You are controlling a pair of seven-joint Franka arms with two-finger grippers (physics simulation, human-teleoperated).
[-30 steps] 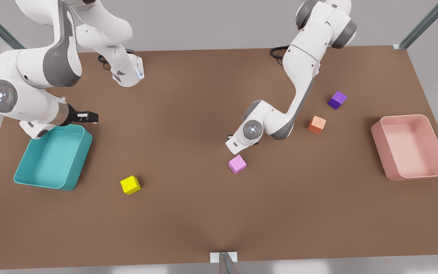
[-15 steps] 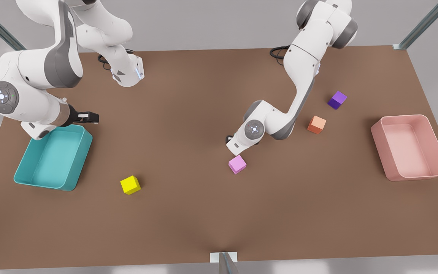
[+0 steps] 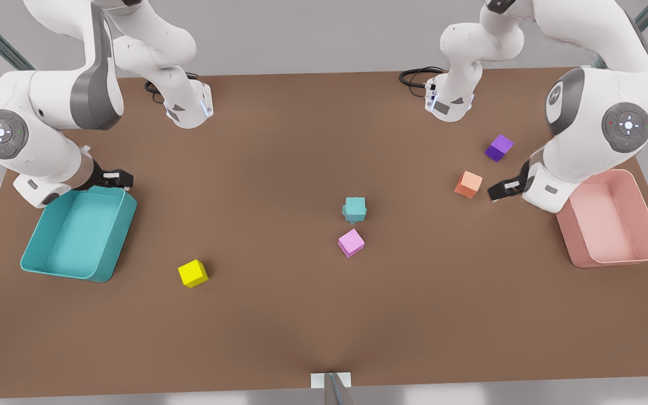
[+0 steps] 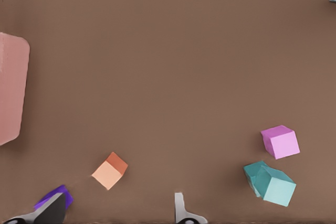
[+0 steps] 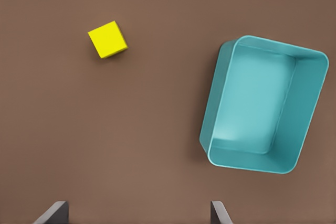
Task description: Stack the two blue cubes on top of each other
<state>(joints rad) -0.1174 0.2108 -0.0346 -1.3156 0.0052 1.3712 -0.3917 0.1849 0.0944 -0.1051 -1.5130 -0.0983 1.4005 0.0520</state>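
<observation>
Brown matte worktop (image 3: pixel 279 140), grey wall behind. Near the middle, two small teal cubes (image 3: pixel 354 209) stacked one on the other, upper one twisted off square from the lower; seen from the left wrist too (image 4: pixel 270 183). Just beside the stack, toward the front edge, small pink cube (image 3: pixel 351 242), not touching.

Left hand (image 3: pixel 503 190) on the front view's right, well apart from the stack, between small orange cube (image 3: pixel 468 184) and pale pink rectangular bin (image 3: pixel 608 219); fingers (image 4: pixel 180 208) spread wide, gripping nothing. Small purple cube (image 3: pixel 499 147) farther back.

Right hand (image 3: pixel 118 179) on the front view's left, over the far rim of large teal rectangular bin (image 3: pixel 124 225); fingers (image 5: pixel 218 211) likewise spread wide, gripping nothing. Small yellow cube (image 3: pixel 193 273) near that bin, apart from it.
</observation>
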